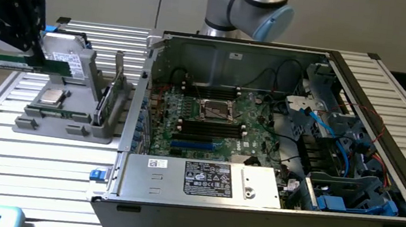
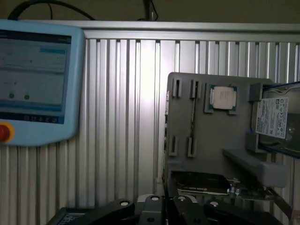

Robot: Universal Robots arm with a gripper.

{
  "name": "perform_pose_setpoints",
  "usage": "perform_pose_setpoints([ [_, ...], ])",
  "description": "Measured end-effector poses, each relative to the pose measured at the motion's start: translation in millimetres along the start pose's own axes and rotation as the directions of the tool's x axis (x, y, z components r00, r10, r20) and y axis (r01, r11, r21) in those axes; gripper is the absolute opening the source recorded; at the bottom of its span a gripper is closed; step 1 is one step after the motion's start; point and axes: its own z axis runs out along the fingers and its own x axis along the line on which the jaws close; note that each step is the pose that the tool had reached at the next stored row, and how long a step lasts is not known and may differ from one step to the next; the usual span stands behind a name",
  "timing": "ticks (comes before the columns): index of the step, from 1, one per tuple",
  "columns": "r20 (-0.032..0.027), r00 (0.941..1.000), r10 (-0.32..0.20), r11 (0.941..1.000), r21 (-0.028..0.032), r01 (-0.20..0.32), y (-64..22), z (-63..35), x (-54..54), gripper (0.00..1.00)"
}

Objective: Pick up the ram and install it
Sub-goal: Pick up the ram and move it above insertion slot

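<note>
- Finds the gripper (image 1: 33, 58) at 10 o'clock in the exterior view, clenched on the ram (image 1: 4, 60).
- Finds the ram horizontal, a long green strip, with its far end reaching toward 9 o'clock beyond the gripper body.
- Places the ram's other end over the silver drive (image 1: 66, 57) as seen in the exterior view; cannot tell whether the two touch.
- Confirms in the wrist view the gripper (image 2: 173, 202) closed, with the ram (image 2: 234, 191) running up the picture from its fingers.
- Places the grey fixture (image 1: 69, 127) at 5 o'clock from the gripper, resting on the slatted table (image 1: 27, 156).
- Notes the square processor chip (image 1: 51, 97) seated flat in the fixture, at 6 o'clock from the drive.
- Records the open computer case (image 1: 251, 224) at 3 o'clock from the fixture, close beside it.
- Sees the motherboard (image 1: 250, 110) exposed inside the case, with black slots (image 1: 209, 127) at 6 o'clock from the central socket and well apart from the ram.
- Notes the labelled power supply (image 1: 203, 177) at 6 o'clock from the motherboard.
- Places the arm (image 1: 248, 3) at 12 o'clock from the case.
- Logs a teach pendant (image 2: 37, 75) lying on the table in the wrist view, apart from the fixture (image 2: 211, 136).
</note>
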Motion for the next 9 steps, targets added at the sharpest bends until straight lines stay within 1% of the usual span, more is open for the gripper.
perform_pose_setpoints([
  [5, 0.0068, 1.0000, -0.002, 1.0000, -0.0009, 0.002, -17.5, -22.7, 2.4, 0.14],
  [7, 0.0080, 1.0000, -0.002, 1.0000, -0.0015, 0.002, -25.2, -30.9, 3.2, 0.14],
  [9, 0.0083, 1.0000, -0.003, 1.0000, -0.0023, 0.003, -33.9, -35.8, 3.6, 0.14],
])
